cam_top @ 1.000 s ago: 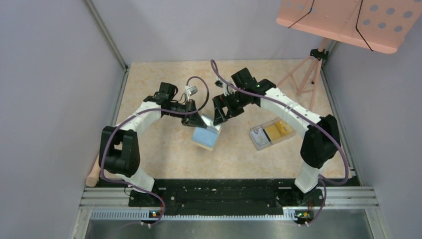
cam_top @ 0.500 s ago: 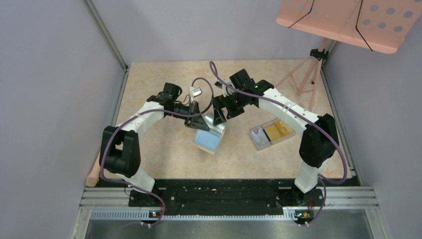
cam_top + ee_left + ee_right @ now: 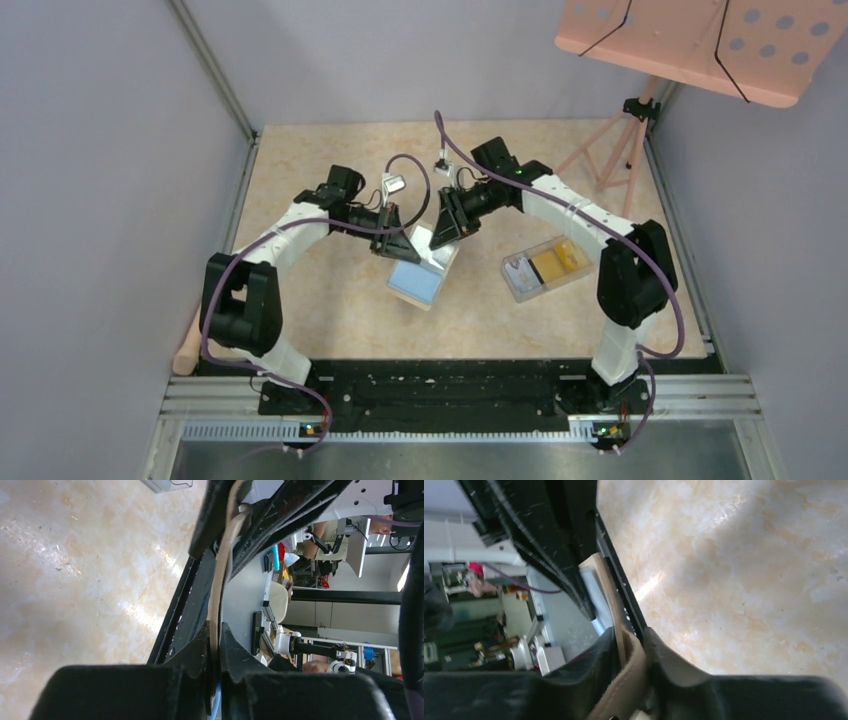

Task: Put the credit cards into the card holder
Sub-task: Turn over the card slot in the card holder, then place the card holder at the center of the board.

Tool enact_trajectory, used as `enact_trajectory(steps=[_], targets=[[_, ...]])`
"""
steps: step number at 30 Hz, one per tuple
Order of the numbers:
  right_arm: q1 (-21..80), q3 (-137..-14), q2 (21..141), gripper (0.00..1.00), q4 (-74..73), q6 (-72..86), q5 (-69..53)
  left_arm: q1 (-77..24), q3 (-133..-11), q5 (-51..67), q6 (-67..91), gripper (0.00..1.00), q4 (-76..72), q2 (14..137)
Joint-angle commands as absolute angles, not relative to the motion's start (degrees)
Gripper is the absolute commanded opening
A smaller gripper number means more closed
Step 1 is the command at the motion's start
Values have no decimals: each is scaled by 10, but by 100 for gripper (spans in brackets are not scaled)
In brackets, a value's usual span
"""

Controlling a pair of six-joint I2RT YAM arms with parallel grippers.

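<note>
The card holder (image 3: 418,275) hangs open above the middle of the table, blue pockets facing up, held from both sides. My left gripper (image 3: 398,243) is shut on its left edge; in the left wrist view the thin beige edge (image 3: 218,595) runs between the closed left gripper (image 3: 214,640). My right gripper (image 3: 446,233) is shut on the tan flap (image 3: 626,677), which fills the narrow gap of the right gripper (image 3: 630,641). The credit cards (image 3: 555,263), one orange, lie in a clear plastic box (image 3: 520,282) to the right.
A tripod (image 3: 612,150) with a pink perforated board (image 3: 700,40) stands at the back right. A wooden handle (image 3: 187,345) lies off the table's left front corner. Grey walls close in both sides. The clear box corner (image 3: 165,484) shows in the left wrist view.
The right gripper moved in toward the card holder and closed on its flap; it stood open before. The left gripper kept its hold and shifted slightly right.
</note>
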State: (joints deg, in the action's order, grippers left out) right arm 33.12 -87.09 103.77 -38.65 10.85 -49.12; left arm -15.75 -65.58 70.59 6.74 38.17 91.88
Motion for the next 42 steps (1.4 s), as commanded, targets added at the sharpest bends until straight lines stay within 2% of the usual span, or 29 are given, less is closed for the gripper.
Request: enact_trajectory(steps=[1,2,3,5,7,9,13,16,19,25,33,37,38,42], targets=[[326,-875,1031,8,-342,133,-573,-160,-679,728,57,0,374,904],[326,-873,1032,0,-343,134,-575,-160,-680,723,59,0,373,904],[326,-872,1032,0,-344,134,-577,-160,-681,714,62,2,370,904],[326,-867,1032,0,-345,136,-573,-159,-682,671,79,13,358,895],[327,-865,1031,0,-345,138,-561,-159,-683,606,107,31,339,876],[326,-866,1034,0,-343,146,-533,-158,-681,533,142,42,320,857],[326,-855,1039,0,-289,214,-482,-158,-684,367,180,57,311,814],[328,-812,1034,0,-168,315,-452,-157,-684,235,207,66,313,777],[330,-762,1041,0,-29,416,-420,-156,-685,157,216,68,310,749],[348,-691,1098,0,200,585,-352,-156,-678,165,208,69,301,734],[402,-712,1141,0,60,581,-248,-155,-668,200,206,68,299,749],[402,-715,1147,6,-24,578,-248,-155,-668,203,205,68,293,756],[402,-716,1148,11,-46,578,-255,-155,-667,205,205,68,292,758],[402,-729,1141,47,-114,554,-250,-155,-663,216,206,68,294,775]])
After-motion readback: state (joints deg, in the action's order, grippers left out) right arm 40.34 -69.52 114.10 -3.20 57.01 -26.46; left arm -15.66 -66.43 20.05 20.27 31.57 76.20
